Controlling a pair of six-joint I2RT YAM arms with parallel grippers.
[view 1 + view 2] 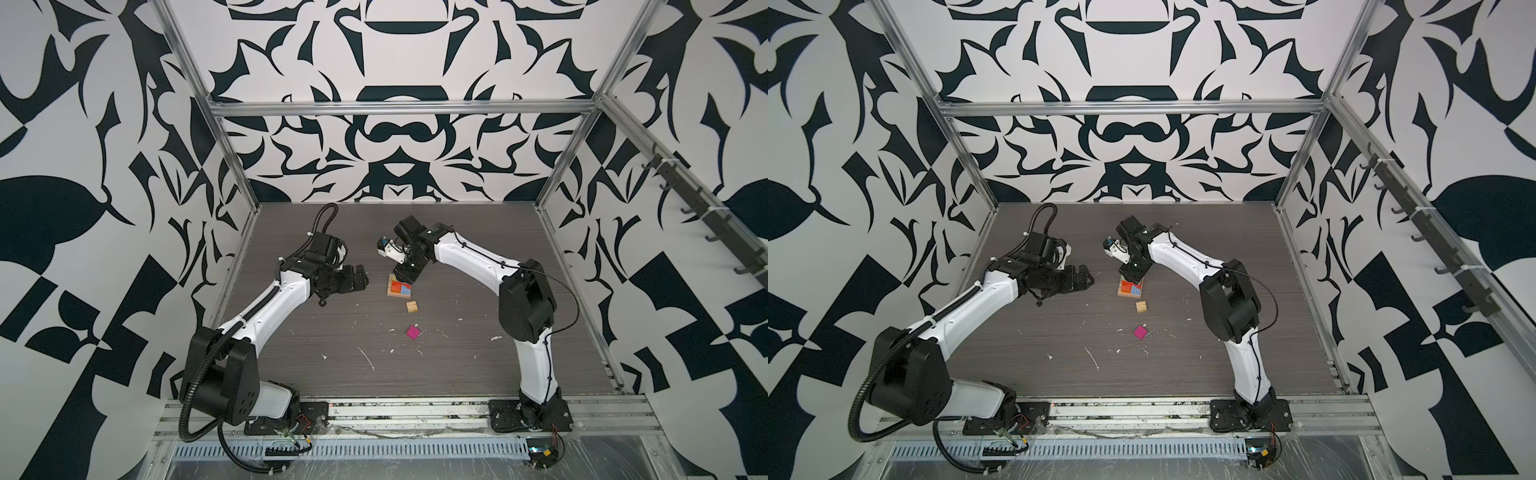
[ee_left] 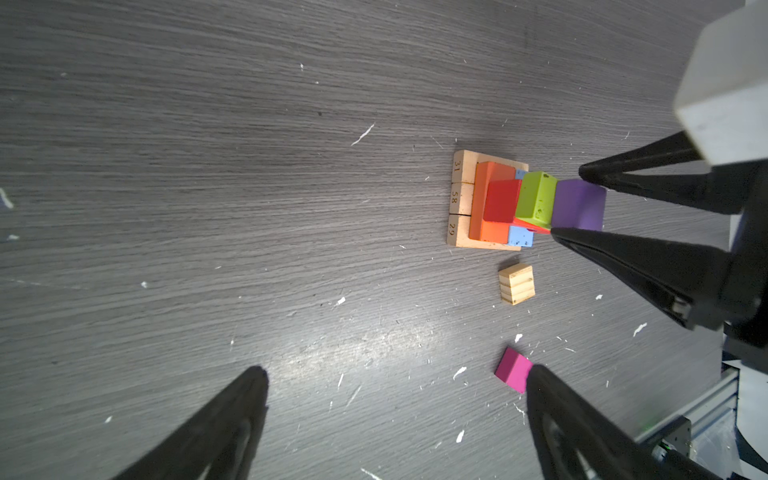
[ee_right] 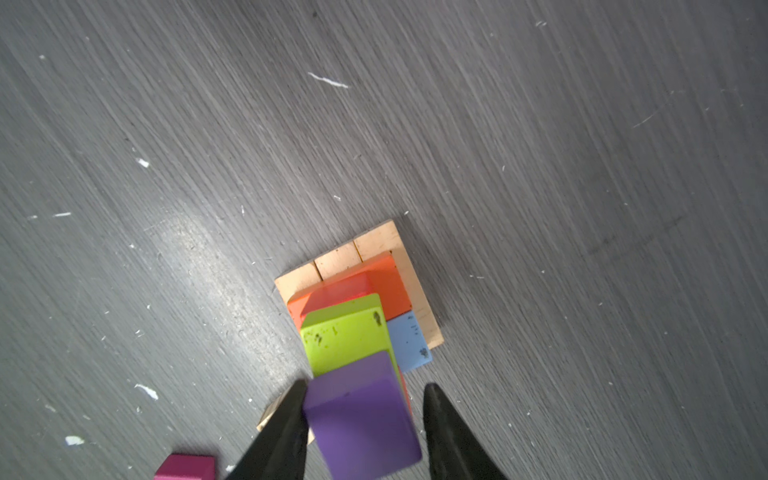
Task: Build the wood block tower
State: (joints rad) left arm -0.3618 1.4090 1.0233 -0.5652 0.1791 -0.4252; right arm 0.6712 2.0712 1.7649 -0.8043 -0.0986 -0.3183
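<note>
Looking at both top views first: the tower [image 1: 398, 289] sits around the middle of the table [image 1: 457, 365]. The right gripper [image 1: 402, 277] is parked straight over it, so its jaws are hidden from up here. The left gripper [image 1: 358, 281] hangs off to the tower's left, near but not touching. A tan cube [image 1: 412, 307] lies just in front of the tower. A magenta cube [image 1: 413, 331] is a bit further front, and both are loose on the table.

Left wrist view: the left gripper [image 2: 397, 370] has its jaws wide apart, holding nothing. The stack shows a tan base, then orange, red and blue, then a green block [image 2: 536, 198]. A purple cube [image 2: 578, 204] sits right beside green, between the right gripper's fingers.

Right wrist view: one finger is against the purple cube [image 3: 361, 419] and the other shows a sliver of gap. Honestly can't tell if it's actually clamped.
</note>
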